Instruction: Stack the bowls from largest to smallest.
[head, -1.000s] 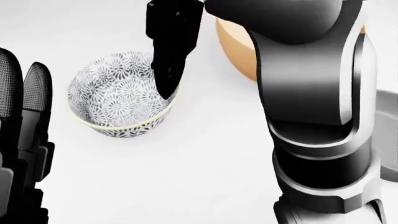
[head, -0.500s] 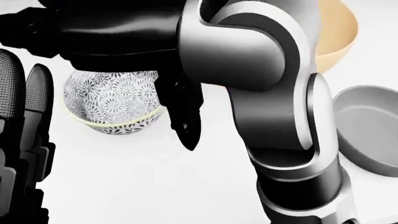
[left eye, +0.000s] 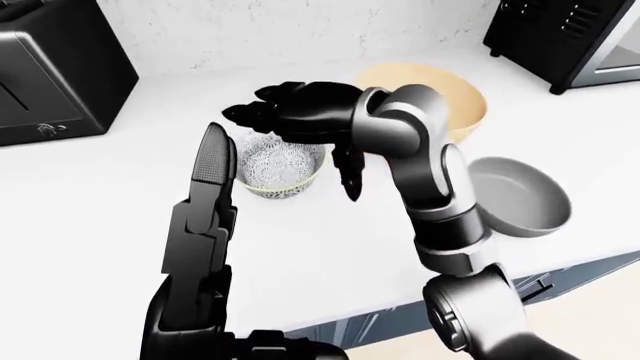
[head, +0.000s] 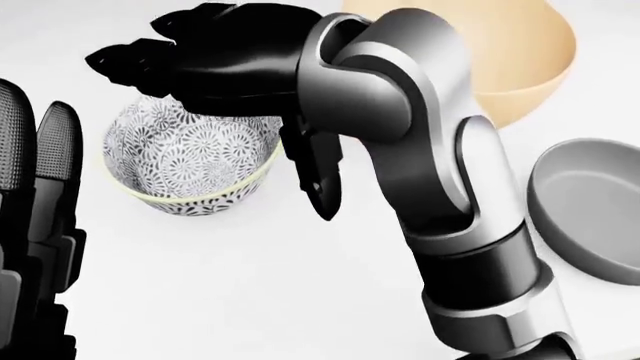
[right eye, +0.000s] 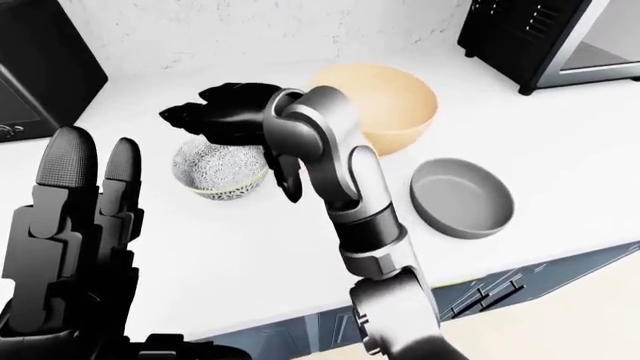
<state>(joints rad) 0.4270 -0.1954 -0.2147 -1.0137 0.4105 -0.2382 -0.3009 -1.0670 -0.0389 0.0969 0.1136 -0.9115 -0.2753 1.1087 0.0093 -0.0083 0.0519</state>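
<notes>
While apart on the counter (right eye: 250, 247), three empty bowls (right eye: 218, 171).

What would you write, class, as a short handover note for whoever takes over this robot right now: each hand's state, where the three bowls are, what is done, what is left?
Right hand: open, fingers spread over the small black-and-white patterned ceramic bowl, one finger hanging beside its rim; nothing gripped.
Left hand: open, raised at the views' left, holding nothing.
Large tan bowl: on the white counter, toward the top.
Shallow grey bowl: on the counter, at the right.
Done: nothing stacked; all three stand apart.
Left: patterned bowl into grey, then grey bowl into tan.
</notes>
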